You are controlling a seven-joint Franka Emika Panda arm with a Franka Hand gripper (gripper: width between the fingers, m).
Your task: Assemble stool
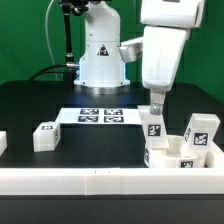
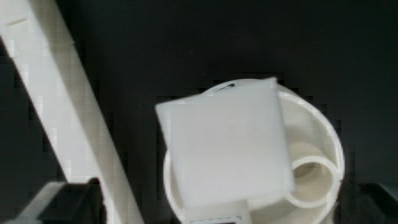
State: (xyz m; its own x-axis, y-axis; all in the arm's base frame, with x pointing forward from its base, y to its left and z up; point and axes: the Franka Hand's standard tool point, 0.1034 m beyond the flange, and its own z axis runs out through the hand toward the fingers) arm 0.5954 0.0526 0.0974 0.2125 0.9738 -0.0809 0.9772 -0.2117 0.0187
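The round white seat (image 1: 172,158) lies at the exterior view's right, close to the front rail. One tagged white leg (image 1: 155,126) stands upright on it. A second tagged leg (image 1: 201,131) leans on the seat's right side. My gripper (image 1: 155,106) hangs open just above the upright leg, not gripping it. In the wrist view that leg (image 2: 222,140) shows end-on as a white block over the seat (image 2: 313,170), between my spread jaws; both dark fingers show at the lower corners. A third leg (image 1: 46,136) lies loose on the black table at the left.
A long white border rail (image 1: 100,182) runs along the table's front, and shows as a slanted bar (image 2: 71,110) in the wrist view. The marker board (image 1: 100,116) lies mid-table before the robot base (image 1: 100,60). Another white part (image 1: 2,143) sits at the left edge.
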